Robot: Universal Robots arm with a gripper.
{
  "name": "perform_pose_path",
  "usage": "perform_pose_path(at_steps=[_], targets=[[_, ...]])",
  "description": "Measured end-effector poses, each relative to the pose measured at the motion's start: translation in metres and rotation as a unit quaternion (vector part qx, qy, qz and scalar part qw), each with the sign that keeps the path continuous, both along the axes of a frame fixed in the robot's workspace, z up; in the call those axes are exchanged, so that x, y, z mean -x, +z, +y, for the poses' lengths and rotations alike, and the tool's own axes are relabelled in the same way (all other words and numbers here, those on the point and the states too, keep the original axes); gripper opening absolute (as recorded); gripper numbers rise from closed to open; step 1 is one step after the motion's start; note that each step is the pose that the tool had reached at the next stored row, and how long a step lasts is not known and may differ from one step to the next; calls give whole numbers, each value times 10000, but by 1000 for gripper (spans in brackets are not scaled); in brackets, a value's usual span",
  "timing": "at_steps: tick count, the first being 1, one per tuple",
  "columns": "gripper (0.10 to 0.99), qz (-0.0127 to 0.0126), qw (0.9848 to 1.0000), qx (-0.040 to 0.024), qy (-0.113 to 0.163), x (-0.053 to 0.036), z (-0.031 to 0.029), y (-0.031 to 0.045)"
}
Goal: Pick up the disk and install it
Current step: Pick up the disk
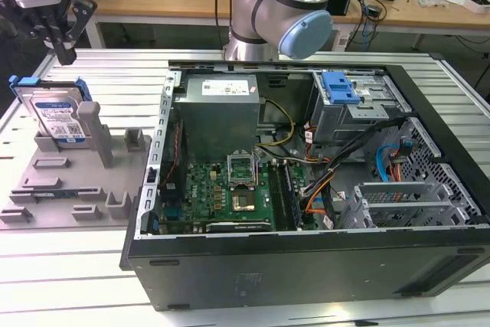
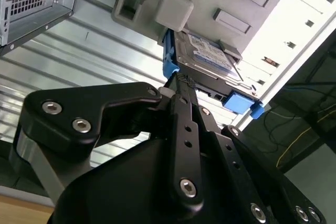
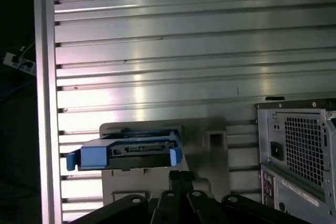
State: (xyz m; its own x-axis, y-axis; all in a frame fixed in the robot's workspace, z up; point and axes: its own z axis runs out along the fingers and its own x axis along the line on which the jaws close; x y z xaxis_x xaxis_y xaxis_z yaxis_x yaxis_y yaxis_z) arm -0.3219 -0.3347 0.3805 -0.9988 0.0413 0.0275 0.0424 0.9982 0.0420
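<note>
The disk (image 1: pixel 55 112) is seen in the exterior view standing on edge and tilted back in a grey holder (image 1: pixel 69 181), with its label facing outward and its blue carrier tabs at the top. It is propped against an upright grey post (image 1: pixel 93 124) of that holder. The holder is laid on a slatted metal table (image 1: pixel 61 266), to the exterior view's left of an open computer case (image 1: pixel 306 266).

The gripper (image 1: pixel 69 57) is held above the disk, near it but apart from it. In both wrist views the fingertips are seen pressed together, so the jaws are taken to be closed, and nothing is gripped between them. In the second wrist view the gripper (image 2: pixel 181 80) is pointed at the blue edge of the disk (image 2: pixel 207 59). In the first wrist view the disk (image 3: pixel 126 150) is seen end-on just beyond the gripper (image 3: pixel 181 174), and a rear corner of the case (image 3: pixel 299 145) is shown beside them.

Inside the case a grey power supply (image 1: pixel 218 109) is mounted at the back, a green motherboard (image 1: pixel 222 189) lies below it, and a blue latch (image 1: pixel 339 86) is fitted on the drive cage toward the exterior view's right. The arm (image 1: pixel 283 13) is seen behind the case.
</note>
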Motion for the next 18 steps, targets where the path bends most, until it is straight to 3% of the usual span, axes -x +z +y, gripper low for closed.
perform_pose_path(at_steps=[3, 4, 6, 8, 10, 14, 15, 17, 18], targets=[[106, 0, 9992, 0, 389, 1, 1, -1], [106, 0, 9981, 0, 617, 1, 0, -3], [106, 1, 9942, 0, 1076, 1, 1, -6], [106, 0, 9910, 0, 1339, 1, 1, -7], [106, -2, 9860, -6, 1669, 1, 1, -7], [106, -14, 9787, -32, 2054, 0, 1, -7], [106, -19, 9744, -48, 2248, 1, 1, -7], [114, -23, 9701, -61, 2426, 1, 1, -7], [169, -27, 9663, -74, 2571, 1, 1, -7]])
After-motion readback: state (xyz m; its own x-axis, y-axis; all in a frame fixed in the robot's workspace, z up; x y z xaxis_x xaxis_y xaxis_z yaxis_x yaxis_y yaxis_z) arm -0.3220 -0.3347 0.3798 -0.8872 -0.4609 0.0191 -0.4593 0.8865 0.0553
